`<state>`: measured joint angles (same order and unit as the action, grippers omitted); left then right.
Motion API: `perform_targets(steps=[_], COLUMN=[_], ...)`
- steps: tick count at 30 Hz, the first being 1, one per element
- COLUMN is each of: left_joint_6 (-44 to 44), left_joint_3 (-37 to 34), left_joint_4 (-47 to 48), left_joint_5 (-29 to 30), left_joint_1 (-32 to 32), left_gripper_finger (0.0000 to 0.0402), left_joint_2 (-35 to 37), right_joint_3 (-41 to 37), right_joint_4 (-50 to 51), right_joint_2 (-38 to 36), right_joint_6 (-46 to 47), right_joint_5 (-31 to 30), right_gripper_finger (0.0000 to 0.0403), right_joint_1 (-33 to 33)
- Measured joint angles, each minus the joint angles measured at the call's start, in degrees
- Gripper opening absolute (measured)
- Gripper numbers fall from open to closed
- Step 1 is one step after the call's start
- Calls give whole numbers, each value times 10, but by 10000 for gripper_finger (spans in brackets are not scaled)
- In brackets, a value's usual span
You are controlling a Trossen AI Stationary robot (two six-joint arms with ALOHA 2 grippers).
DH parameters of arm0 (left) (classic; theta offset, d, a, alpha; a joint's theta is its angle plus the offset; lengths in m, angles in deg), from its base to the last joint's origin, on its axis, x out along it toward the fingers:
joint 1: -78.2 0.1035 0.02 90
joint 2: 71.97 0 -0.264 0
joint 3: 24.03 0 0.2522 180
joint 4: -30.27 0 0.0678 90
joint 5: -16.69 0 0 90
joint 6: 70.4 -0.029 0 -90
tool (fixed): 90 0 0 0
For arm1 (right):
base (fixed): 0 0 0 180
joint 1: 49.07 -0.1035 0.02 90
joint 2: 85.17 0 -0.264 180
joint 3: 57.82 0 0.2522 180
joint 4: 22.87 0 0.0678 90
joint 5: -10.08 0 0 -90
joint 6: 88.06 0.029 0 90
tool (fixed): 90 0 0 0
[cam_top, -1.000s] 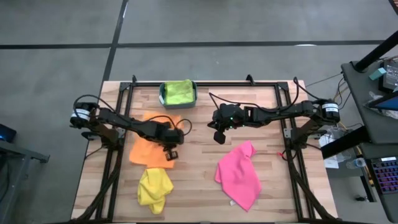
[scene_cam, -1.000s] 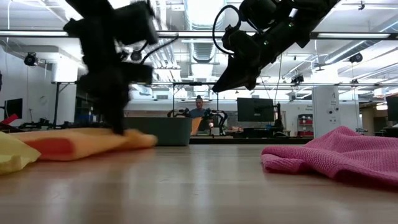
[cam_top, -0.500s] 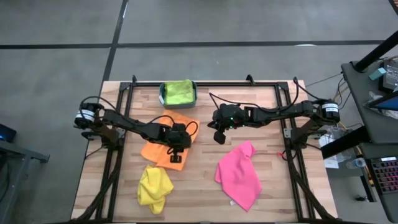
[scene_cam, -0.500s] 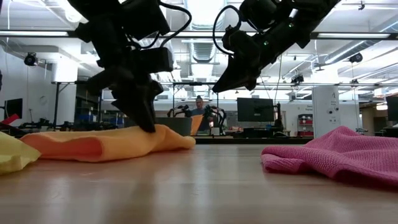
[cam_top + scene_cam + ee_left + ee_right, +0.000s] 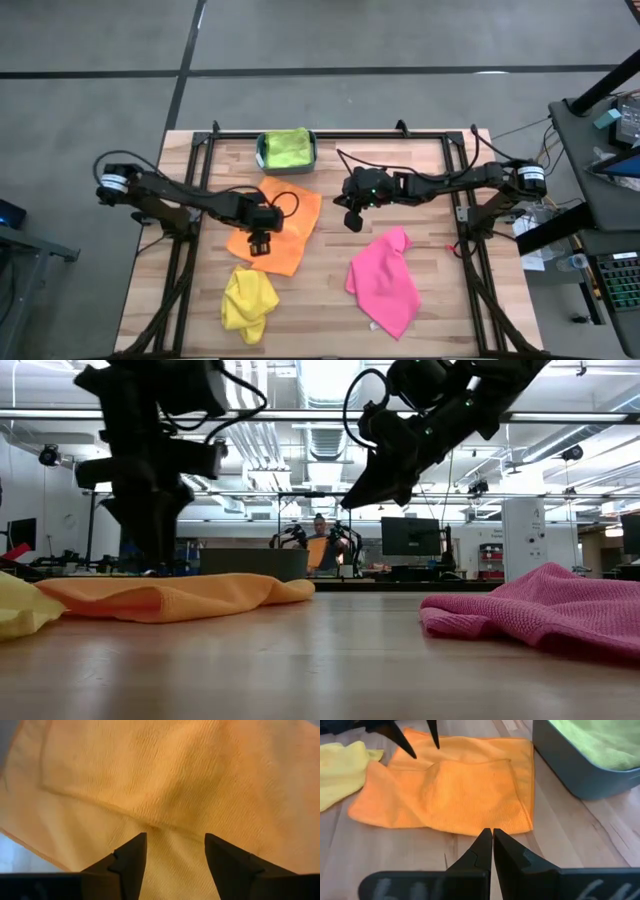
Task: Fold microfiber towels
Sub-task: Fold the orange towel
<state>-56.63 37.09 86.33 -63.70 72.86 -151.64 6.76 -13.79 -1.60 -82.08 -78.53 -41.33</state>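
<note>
Orange towel (image 5: 278,222): plain orange, fine woven texture, beside bin.
Yellow towel (image 5: 248,302): plain bright yellow, on the side of the orange towel away from the bin.
Pink towel (image 5: 386,282): solid hot pink, well apart from bin.
Lime green towel (image 5: 286,147): plain lime, inside bin.
Bin (image 5: 262,151): teal walls.
Table (image 5: 330,170): light wood planks, visible grain, black frame.
Left gripper (image 5: 260,243), right gripper (image 5: 352,220): black.
</note>
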Motion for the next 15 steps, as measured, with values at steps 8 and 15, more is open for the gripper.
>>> perform_targets(steps=[8,15], left_joint_6=[54,45], left_joint_3=[-70,-108], left_joint_4=[-93,-195], left_joint_5=[-1,-6], left_joint_1=[1,4], left_gripper_finger=[185,185], left_joint_2=[27,7], right_joint_3=[-17,-17], right_joint_4=[-23,-28], right_joint_2=[0,0], right_joint_6=[0,4], right_joint_5=[0,0], right_gripper_finger=[9,9], right_joint_1=[0,0])
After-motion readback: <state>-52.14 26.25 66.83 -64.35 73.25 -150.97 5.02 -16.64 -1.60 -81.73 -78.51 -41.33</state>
